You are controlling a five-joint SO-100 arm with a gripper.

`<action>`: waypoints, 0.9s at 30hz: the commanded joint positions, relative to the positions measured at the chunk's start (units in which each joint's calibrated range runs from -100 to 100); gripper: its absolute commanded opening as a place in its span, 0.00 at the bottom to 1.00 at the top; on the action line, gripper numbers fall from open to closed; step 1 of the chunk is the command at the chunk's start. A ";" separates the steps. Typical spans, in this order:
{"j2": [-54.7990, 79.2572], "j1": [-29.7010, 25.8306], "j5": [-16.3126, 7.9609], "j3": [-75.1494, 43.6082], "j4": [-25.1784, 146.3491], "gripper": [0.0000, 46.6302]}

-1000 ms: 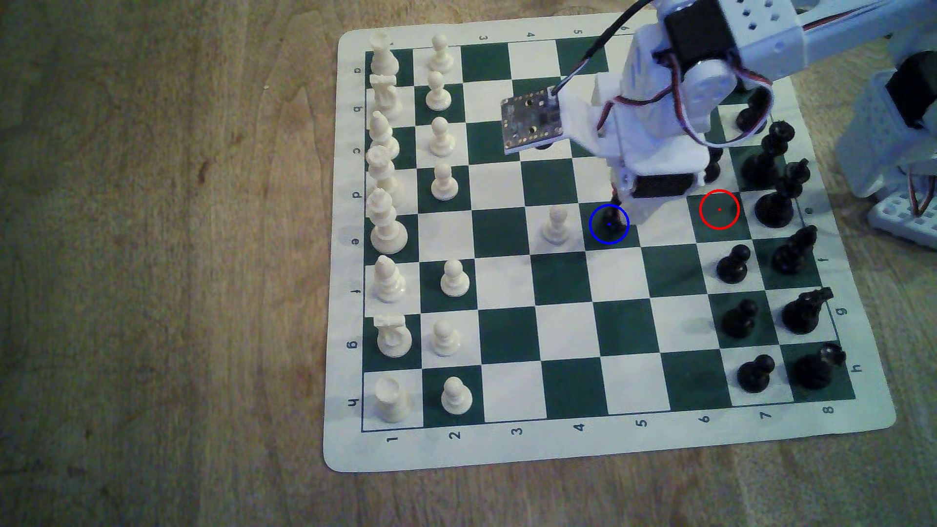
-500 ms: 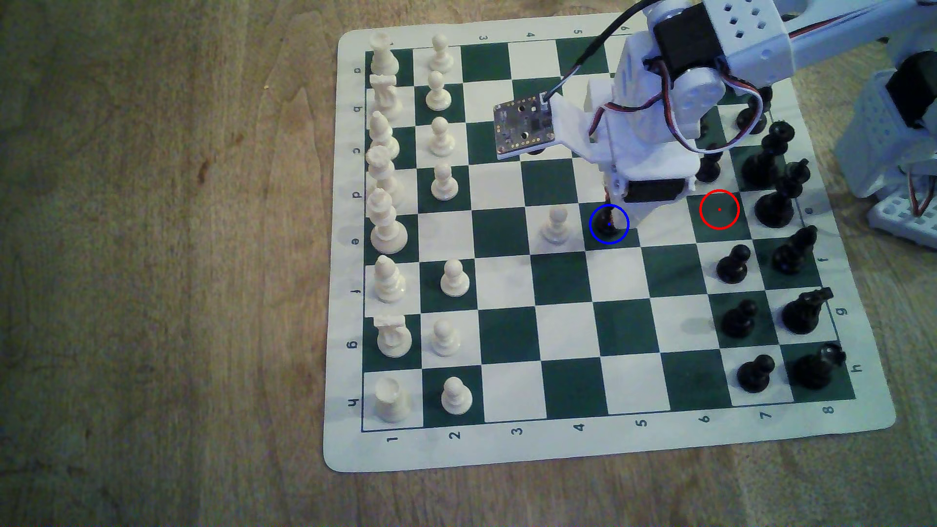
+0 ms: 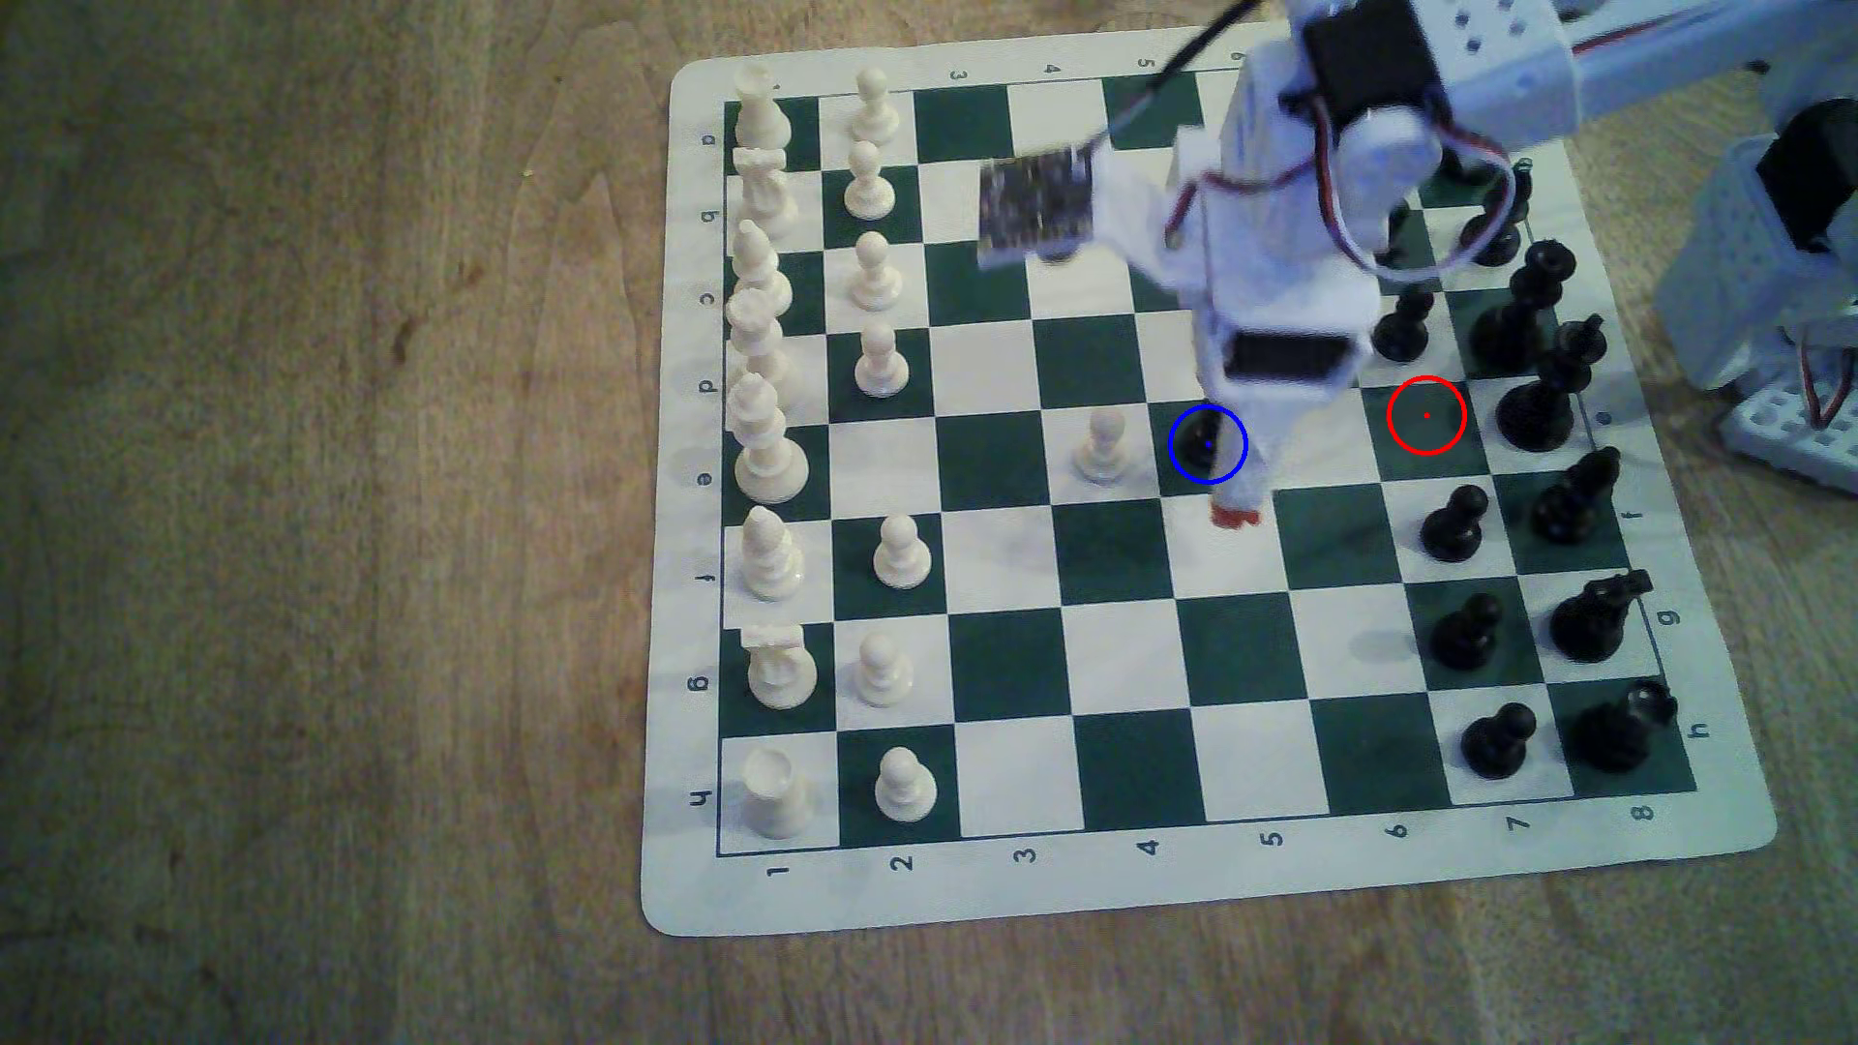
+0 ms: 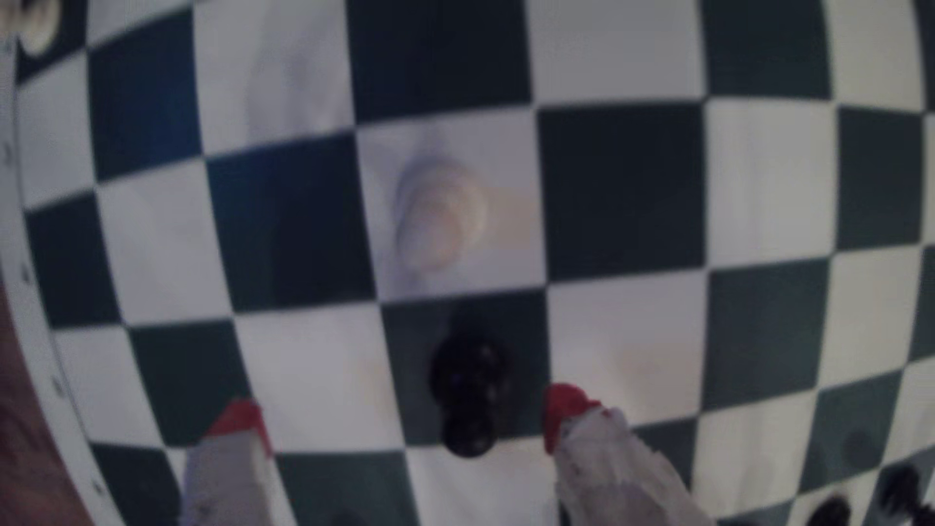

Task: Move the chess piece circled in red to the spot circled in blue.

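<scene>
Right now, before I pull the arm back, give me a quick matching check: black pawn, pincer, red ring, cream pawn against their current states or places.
Things:
1. black pawn
2. pincer
3. red-ringed square
4. cream pawn

States:
A. bare green square
B. stands inside the blue ring
C. open, red tips apart either side of the black pawn
D. on the white square at the exterior view's left of the blue ring

Pairs: 1-B, 2-C, 3-A, 4-D
</scene>
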 commanded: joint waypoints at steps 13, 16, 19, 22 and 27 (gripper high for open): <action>-55.53 3.94 5.52 26.97 -15.59 0.11; -66.57 3.23 5.03 39.21 -20.67 0.10; -72.26 3.47 4.98 43.20 -22.72 0.09; -75.57 3.47 4.98 46.73 -24.93 0.06; -81.43 3.08 5.03 56.52 -37.79 0.00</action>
